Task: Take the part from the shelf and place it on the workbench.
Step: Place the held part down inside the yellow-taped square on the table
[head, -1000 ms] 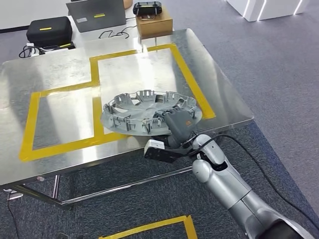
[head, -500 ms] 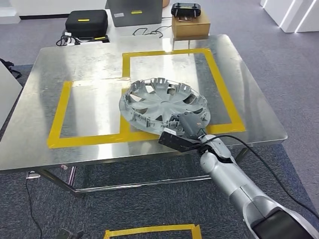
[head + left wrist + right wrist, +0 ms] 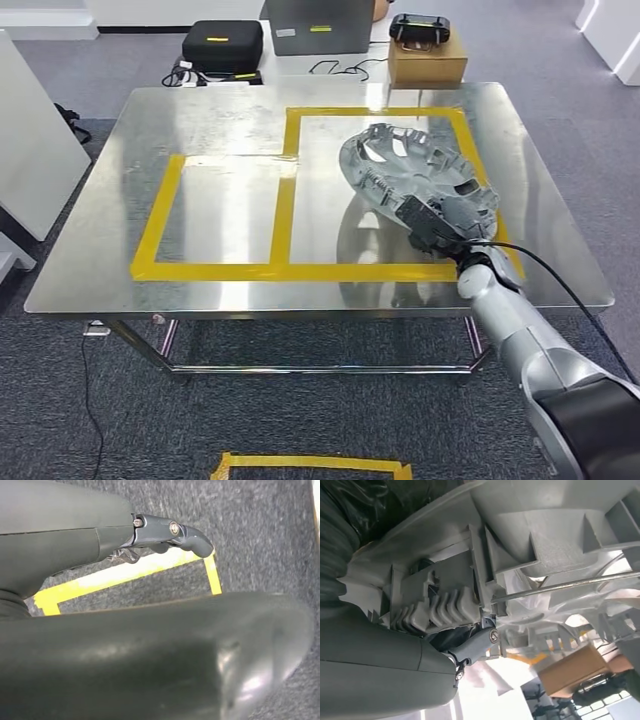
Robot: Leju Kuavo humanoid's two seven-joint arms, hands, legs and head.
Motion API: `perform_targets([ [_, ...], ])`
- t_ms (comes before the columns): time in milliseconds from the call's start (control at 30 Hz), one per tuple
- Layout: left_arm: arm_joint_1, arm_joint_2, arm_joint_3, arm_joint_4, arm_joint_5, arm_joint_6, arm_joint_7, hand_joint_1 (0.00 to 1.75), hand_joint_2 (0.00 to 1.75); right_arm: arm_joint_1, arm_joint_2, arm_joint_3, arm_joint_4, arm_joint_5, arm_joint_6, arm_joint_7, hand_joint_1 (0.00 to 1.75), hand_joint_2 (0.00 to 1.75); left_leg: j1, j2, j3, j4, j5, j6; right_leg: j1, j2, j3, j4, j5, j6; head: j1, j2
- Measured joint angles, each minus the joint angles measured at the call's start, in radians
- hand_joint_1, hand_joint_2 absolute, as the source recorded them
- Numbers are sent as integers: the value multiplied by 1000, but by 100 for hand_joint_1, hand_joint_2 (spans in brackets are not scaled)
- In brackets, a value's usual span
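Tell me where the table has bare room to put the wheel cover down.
The left yellow-taped rectangle is bare metal. The right rectangle's near-left part is free too. Its far-right side is crowded: the right hand holds the wheel cover tilted there. Behind the table sit a black case and a cardboard box.

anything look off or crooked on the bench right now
The grey wheel cover is not lying flat: the right hand holds its near rim, tilted above the steel workbench. Nothing looks spilled or damaged.

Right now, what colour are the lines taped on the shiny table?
Yellow. The tape lines make boxes on the silver table, clearest in the head view.
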State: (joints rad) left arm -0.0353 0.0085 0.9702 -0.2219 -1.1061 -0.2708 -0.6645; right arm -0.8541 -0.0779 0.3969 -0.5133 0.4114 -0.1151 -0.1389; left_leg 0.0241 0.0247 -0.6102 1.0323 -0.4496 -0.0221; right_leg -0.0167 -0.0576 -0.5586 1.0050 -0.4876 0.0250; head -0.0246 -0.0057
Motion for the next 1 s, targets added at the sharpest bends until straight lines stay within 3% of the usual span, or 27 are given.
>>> perform_targets([
  [133, 3, 0, 0, 1, -1, 0, -1, 0, 0, -11, -8, -30, 17, 2, -3, -5, 175, 175, -6, -10, 9, -18, -1, 30, -1, 1, 3, -5, -5, 26, 5, 0],
  [167, 3, -1, 1, 1, -2, 0, -2, 0, 0, -11, -11, -38, 18, 3, -5, -15, 175, 175, -6, -11, 11, -19, 0, 34, -1, 9, 2, -3, -5, 21, 8, 0],
  [267, 1, -3, 1, 2, -4, 0, -8, 0, 0, -5, -17, -59, 18, 1, -10, -69, 175, 175, -15, -15, 13, -16, -3, 36, -2, 21, 6, -4, 2, -25, 20, 0],
  [300, 2, -4, 1, 2, -5, 0, -11, 0, 0, 1, -17, -65, 15, -1, -9, -92, 175, 175, -17, -15, 13, -16, -4, 38, -2, 20, 9, -7, 2, -29, 21, 0],
  [433, 3, -4, 1, 2, -6, 1, -16, 0, 0, 30, -16, -80, -3, -2, -9, -145, 175, 175, -19, -16, 12, -15, -7, 43, -4, 21, 12, -15, 6, -12, 23, 0],
  [567, 3, -4, 1, 2, -7, 1, -16, 0, 0, 36, -16, -84, -11, 6, -3, -124, 175, 175, -20, -16, 11, -15, -8, 44, -7, 21, 15, -21, 5, 24, 23, 0],
  [800, 1, -5, 6, 2, -7, 2, -13, 0, 0, 4, -14, -82, -2, 46, 21, 31, 175, 175, -16, -16, 12, -16, -5, 42, -3, 18, 16, -21, 4, 29, 22, 0],
  [833, 1, -6, 6, 2, -7, 2, -12, 0, 0, 0, -13, -82, 1, 50, 24, 40, 147, 175, -15, -16, 12, -16, -5, 42, -2, 17, 16, -21, 4, 28, 22, 0],
  [933, 1, -8, 8, 2, -8, 2, -5, 0, 0, -6, -9, -81, 14, 65, 29, 71, 17, 175, -14, -16, 12, -16, -5, 42, -2, 17, 16, -20, 4, 28, 22, 0],
  [967, 1, -9, 8, 2, -9, 2, -3, 0, 0, -5, -8, -81, 20, 67, 29, 77, 0, 175, -14, -16, 12, -16, -5, 42, -2, 17, 16, -20, 4, 28, 22, 0],
  [1000, 1, -10, 8, 2, -10, 3, -1, 0, 0, -3, -6, -82, 25, 66, 31, 78, 0, 175, -14, -16, 12, -16, -5, 42, -2, 17, 16, -20, 4, 28, 22, 0],
])
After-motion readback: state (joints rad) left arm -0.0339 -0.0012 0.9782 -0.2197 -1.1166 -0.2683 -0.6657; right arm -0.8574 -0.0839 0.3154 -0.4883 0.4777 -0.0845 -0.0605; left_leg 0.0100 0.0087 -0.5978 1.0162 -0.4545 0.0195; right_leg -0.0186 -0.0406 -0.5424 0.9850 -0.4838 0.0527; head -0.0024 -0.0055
